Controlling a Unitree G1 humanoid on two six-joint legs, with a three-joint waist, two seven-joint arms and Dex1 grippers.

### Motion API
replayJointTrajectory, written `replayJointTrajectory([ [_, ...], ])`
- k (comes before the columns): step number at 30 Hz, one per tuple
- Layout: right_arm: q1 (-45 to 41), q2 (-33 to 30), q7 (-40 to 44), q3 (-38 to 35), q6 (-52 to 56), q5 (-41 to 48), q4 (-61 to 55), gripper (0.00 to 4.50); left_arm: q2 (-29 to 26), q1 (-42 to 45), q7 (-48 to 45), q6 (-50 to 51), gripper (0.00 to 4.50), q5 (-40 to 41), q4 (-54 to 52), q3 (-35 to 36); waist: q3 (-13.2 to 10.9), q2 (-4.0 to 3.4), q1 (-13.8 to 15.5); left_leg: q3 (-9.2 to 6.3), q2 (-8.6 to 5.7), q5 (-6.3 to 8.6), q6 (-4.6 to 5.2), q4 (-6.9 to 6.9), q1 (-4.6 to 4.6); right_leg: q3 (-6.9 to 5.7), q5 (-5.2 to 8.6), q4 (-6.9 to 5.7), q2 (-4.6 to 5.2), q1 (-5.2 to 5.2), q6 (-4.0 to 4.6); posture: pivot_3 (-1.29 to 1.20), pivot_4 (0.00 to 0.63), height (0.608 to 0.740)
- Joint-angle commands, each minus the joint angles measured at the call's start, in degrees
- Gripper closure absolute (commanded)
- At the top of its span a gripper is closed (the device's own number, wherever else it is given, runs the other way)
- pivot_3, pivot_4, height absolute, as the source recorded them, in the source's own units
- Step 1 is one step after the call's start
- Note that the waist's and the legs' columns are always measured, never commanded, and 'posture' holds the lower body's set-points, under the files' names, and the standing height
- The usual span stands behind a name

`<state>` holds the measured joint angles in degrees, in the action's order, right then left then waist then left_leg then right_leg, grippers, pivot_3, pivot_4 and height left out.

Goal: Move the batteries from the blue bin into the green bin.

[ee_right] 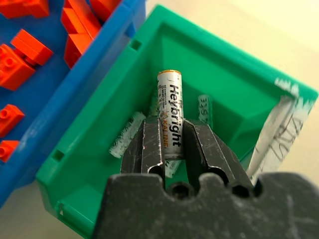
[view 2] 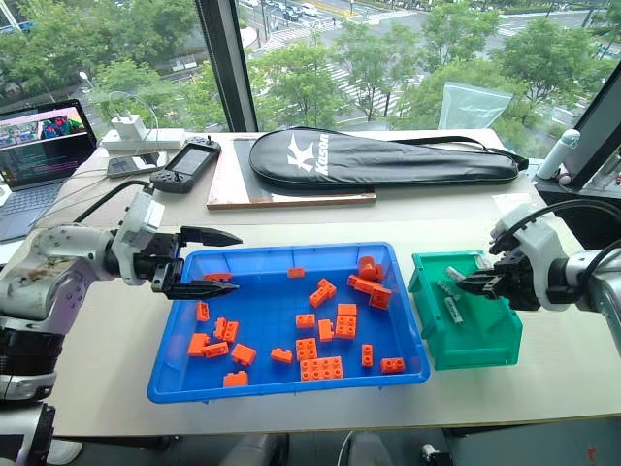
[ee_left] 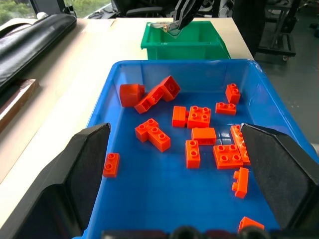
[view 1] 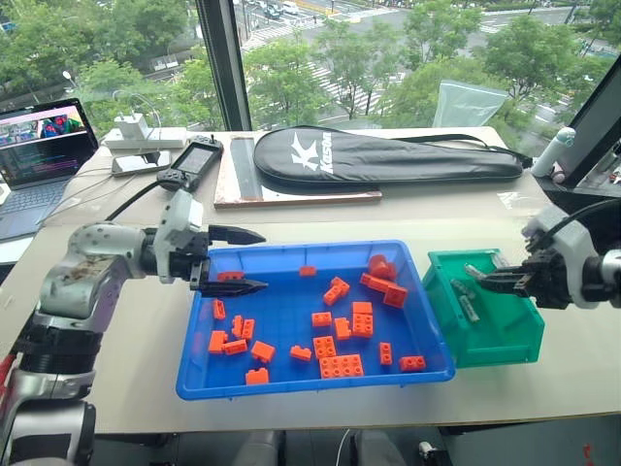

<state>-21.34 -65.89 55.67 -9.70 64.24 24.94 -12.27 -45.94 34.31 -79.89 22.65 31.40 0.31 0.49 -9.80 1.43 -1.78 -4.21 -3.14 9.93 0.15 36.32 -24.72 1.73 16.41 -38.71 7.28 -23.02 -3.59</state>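
Note:
The blue bin (view 1: 199, 381) lies mid-table with several orange bricks (view 1: 340, 365) in it. To its right stands the green bin (view 1: 505, 342). My right gripper (ee_right: 172, 123) hangs over the green bin (ee_right: 249, 94), shut on one battery (ee_right: 169, 107) that sticks out past its fingers. At least three more batteries (ee_right: 127, 135) lie on the green bin's floor, two of them also visible from the head (view 1: 467, 302). My left gripper (view 1: 263, 260) is open at the blue bin's left rim, just above the bricks, with nothing between its fingers (ee_left: 82, 167).
Behind the bins lie a black racket case (view 1: 388, 155) and a wooden board (view 1: 291, 194). A handheld game console (view 1: 192, 161), a charger (view 1: 136, 136) and a laptop (view 1: 44, 146) sit at the back left. A white bottle (view 1: 553, 153) stands at the far right.

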Motion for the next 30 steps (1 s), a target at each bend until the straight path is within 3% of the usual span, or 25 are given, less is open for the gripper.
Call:
replayJointTrajectory([
  [1, 0.81, -0.89, -3.18, -2.62, -0.69, -1.15, -0.82, 3.11, 1.47, 2.94, 0.97, 0.09, 0.0, -0.58, 0.54, -0.51, 0.0, 0.0, 0.05, -0.01, 0.0, 0.0, 0.0, 0.0, 0.0, 0.0, 0.0, 0.0, 0.0, 0.0, 0.0, 0.0, 0.15, 0.74],
  [7, -2.23, -1.67, -4.65, -6.15, -1.64, -0.26, 2.89, 1.02, 2.16, 2.9, 3.32, 1.77, 0.0, -1.12, 0.53, 0.15, 0.0, 0.0, -0.11, 0.0, -0.01, 0.01, 0.02, 0.0, 0.0, 0.01, 0.0, 0.03, 0.0, 0.01, 0.0, 0.0, 0.15, 0.74],
  [10, -1.73, -0.5, -4.46, -10.35, -7.82, -0.62, 3.93, 0.04, 1.66, 2.62, 7.12, 3.3, 0.0, -3.0, 1.26, 0.37, 0.0, 0.01, -0.09, -0.02, -0.01, 0.01, 0.02, 0.0, 0.0, 0.01, 0.0, 0.03, 0.0, 0.02, 0.0, 0.0, 0.15, 0.74],
  [14, -1.49, 4.64, -7.94, -17.79, -15.51, -0.22, 4.64, 0.04, 2.57, 2.1, 13.54, 1.24, 0.0, -6.49, 2.07, 1.67, -0.01, 0.02, -0.03, -0.02, -0.01, 0.01, 0.02, 0.02, 0.0, 0.0, 0.0, 0.05, 0.0, 0.05, 0.0, 0.0, 0.15, 0.74],
  [18, 2.19, 11.48, -6.07, -28.45, -19.63, 5.01, 6.11, 0.04, 4.19, -0.69, 25.12, -0.66, 0.0, -10.46, 2.11, 5.76, -0.01, 0.04, 0.37, -0.06, -0.01, 0.01, 0.02, 0.03, 0.01, 0.01, 0.0, 0.05, 0.0, 0.09, 0.0, 0.0, 0.15, 0.74],
  [24, 6.19, 15.73, -6.84, -32.75, -30.61, 3.9, 14.69, 0.04, 6.11, -7.17, 32.71, -0.74, 0.0, -9.44, 0.94, 13.17, -0.01, 0.03, 0.75, -0.04, -0.02, 0.03, 0.05, 0.11, 0.09, 0.01, -0.01, 0.08, 0.03, 0.22, -0.01, 0.0, 0.15, 0.74],
  [30, 4.7, 14.82, -8.3, -29.72, -35.94, 1.9, 21.82, 0.04, 7.28, -10.34, 34.02, -1.04, 0.0, -7.4, -0.39, 15.91, -0.01, 0.03, 0.8, -0.02, -0.02, 0.04, 0.05, 0.05, 0.42, 0.04, -0.01, 0.24, 0.03, 0.59, -0.01, 0.0, 0.15, 0.74],
])
